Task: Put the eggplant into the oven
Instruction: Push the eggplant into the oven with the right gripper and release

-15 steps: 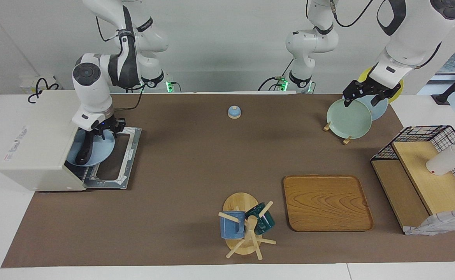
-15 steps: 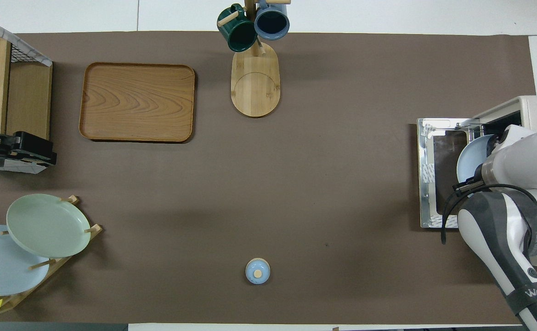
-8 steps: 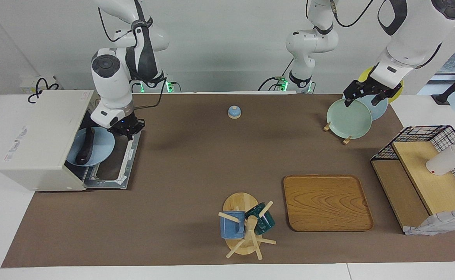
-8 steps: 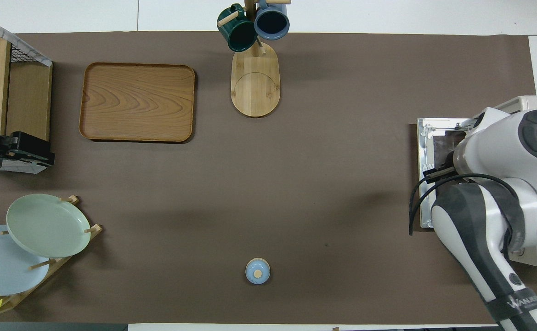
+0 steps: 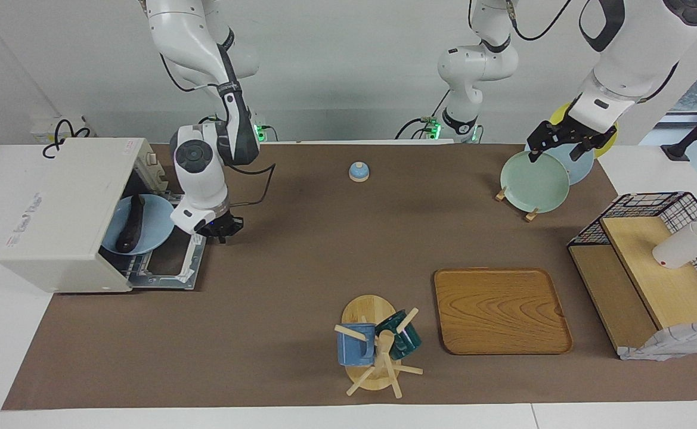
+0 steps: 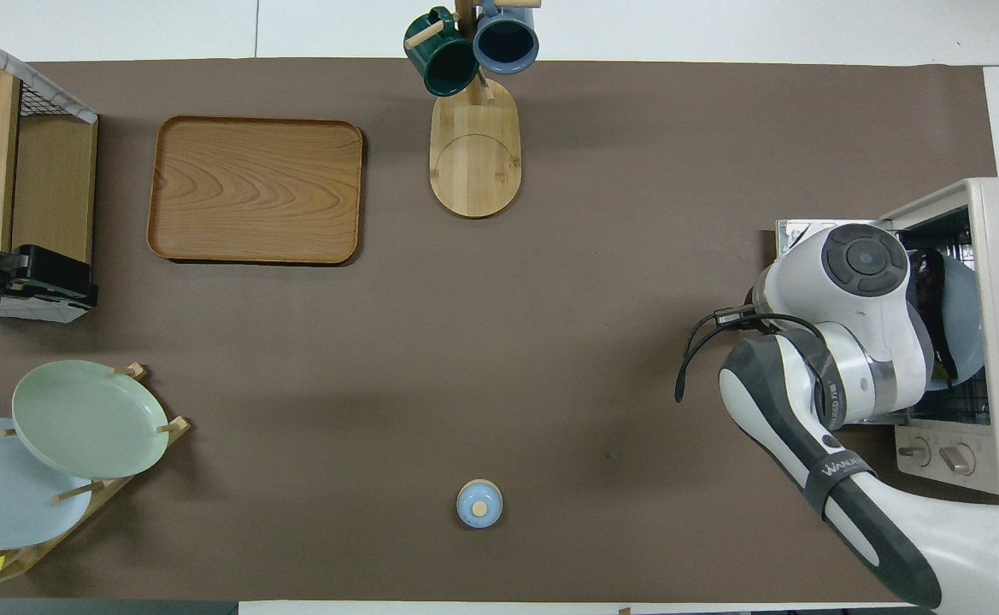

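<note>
The cream-white oven (image 5: 56,214) stands at the right arm's end of the table with its door (image 5: 172,262) dropped open. The dark eggplant (image 5: 130,223) lies on a pale blue plate (image 5: 154,229) on the rack inside the oven. It also shows in the overhead view (image 6: 926,295), partly under the right arm. My right gripper (image 5: 222,229) holds nothing and hangs low over the table beside the door's edge, clear of the plate. My left gripper (image 5: 554,154) is open and waits over the plate rack at the left arm's end.
A green plate (image 5: 533,182) and others stand in the rack. A small blue bell (image 5: 358,171) sits near the robots mid-table. A wooden tray (image 5: 500,310), a mug tree (image 5: 378,345) and a wire shelf (image 5: 652,268) with a white cup (image 5: 682,244) lie farther out.
My right gripper has closed, come down and moved away from the oven mouth toward the table's middle. The eggplant stays on the plate inside. The left arm barely moved.
</note>
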### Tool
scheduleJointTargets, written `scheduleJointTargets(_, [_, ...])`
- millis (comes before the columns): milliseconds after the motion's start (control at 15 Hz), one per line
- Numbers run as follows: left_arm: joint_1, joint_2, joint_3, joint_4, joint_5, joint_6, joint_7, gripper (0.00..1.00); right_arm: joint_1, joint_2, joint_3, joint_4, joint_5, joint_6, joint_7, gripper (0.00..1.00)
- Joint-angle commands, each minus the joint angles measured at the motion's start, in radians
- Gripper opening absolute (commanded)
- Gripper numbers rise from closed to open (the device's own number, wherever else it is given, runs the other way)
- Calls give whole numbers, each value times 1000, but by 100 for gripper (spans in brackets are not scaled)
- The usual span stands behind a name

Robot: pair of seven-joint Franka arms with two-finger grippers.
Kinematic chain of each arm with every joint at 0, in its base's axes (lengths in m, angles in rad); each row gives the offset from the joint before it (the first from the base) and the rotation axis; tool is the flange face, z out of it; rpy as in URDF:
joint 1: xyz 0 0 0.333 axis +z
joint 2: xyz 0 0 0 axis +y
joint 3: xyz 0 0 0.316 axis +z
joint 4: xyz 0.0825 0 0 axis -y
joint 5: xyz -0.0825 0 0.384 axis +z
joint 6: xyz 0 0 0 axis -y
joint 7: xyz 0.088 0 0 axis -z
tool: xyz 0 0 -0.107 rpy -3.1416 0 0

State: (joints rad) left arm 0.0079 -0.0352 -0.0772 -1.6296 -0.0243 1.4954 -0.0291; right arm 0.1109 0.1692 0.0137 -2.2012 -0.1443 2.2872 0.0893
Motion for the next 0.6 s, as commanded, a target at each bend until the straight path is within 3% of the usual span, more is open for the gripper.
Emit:
scheduleJointTargets(0, [17,-15,-10,-7,-5,-7,-3,100,-8,4,2,-2,-46,5,16,0])
scheduleJointTargets(267, [17,-15,-10,-7,-5,-7,-3,100,-27,4,-1,1,-60,-12,23,0])
scheduleJointTargets(533, [17,-15,-10,-7,-5,-7,-3,100,-20,-4,-1,6,-170,-86,139,0])
